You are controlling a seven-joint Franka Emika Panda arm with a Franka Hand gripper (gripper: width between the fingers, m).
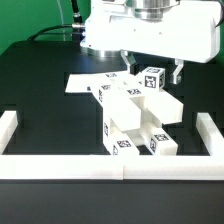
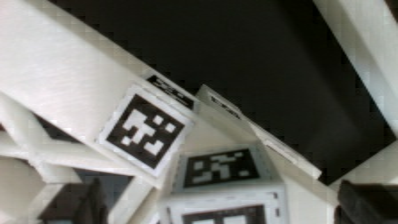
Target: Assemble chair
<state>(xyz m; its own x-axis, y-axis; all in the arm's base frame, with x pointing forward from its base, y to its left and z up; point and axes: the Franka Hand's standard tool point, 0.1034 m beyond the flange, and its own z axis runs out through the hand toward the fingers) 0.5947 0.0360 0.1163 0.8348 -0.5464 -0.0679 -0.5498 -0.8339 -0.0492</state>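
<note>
White blocky border rail (image 1: 110,166) along the near worktop edge | small white smooth-plastic chair (image 1: 135,122), slab and bar pieces bearing black-and-white square tags, heaped mid-worktop just behind it | two-finger gripper (image 1: 152,70) above the heap, fingers spread either side of the top tagged block (image 1: 152,79) | thin flat white marker board (image 1: 82,82) toward the far edge | worktop (image 1: 40,115) matte black

No words, numbers or brand names can be read anywhere. The only signs are black-and-white square tags (image 1: 152,78) on the chair (image 1: 140,115) pieces at the centre of the exterior view, and on the marker board (image 1: 78,83) at its upper left. In the blurred wrist view, a large tag (image 2: 146,128) seems a letterless pattern too.
</note>
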